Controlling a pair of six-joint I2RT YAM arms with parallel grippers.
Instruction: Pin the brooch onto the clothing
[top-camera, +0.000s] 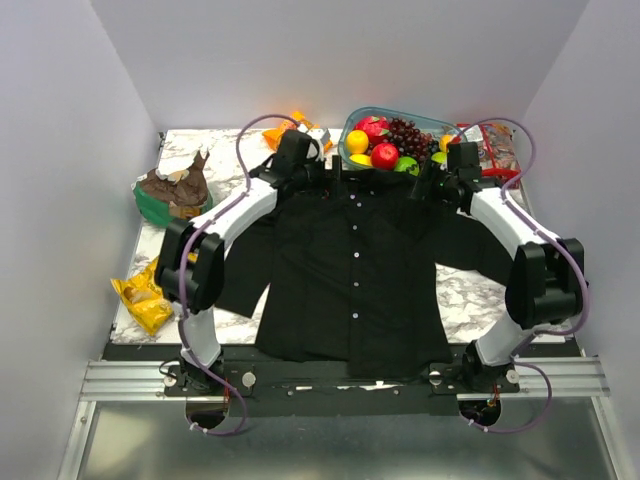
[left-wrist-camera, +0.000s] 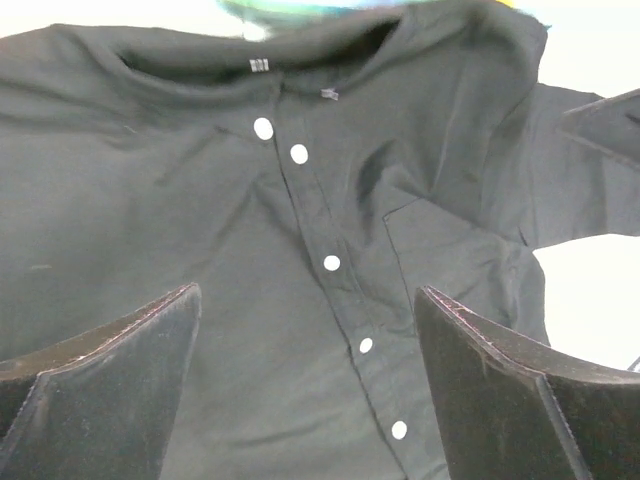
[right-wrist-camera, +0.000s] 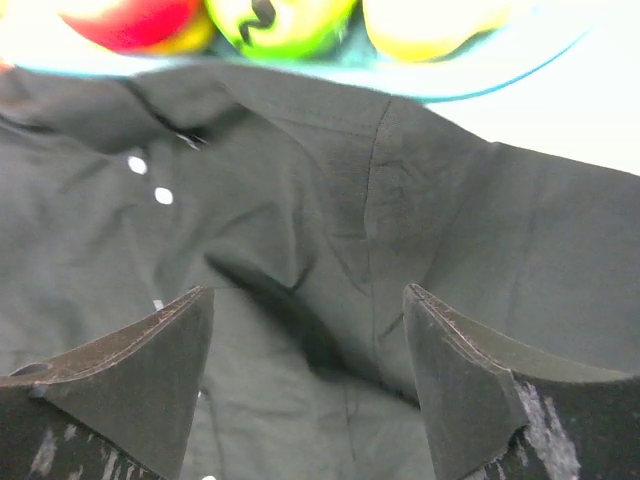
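Note:
The clothing is a black button-up shirt lying flat on the table, collar toward the back, with white buttons down its front. My left gripper hovers over the collar's left side; in the left wrist view it is open above the button placket with nothing between its fingers. My right gripper sits over the shirt's right shoulder; in the right wrist view it is open above creased fabric. I cannot make out the brooch in any view.
A teal bowl of fruit stands just behind the collar, its rim close in front of my right gripper. A green bowl of brown items is at the left, a yellow packet at the front left, an orange packet at the back.

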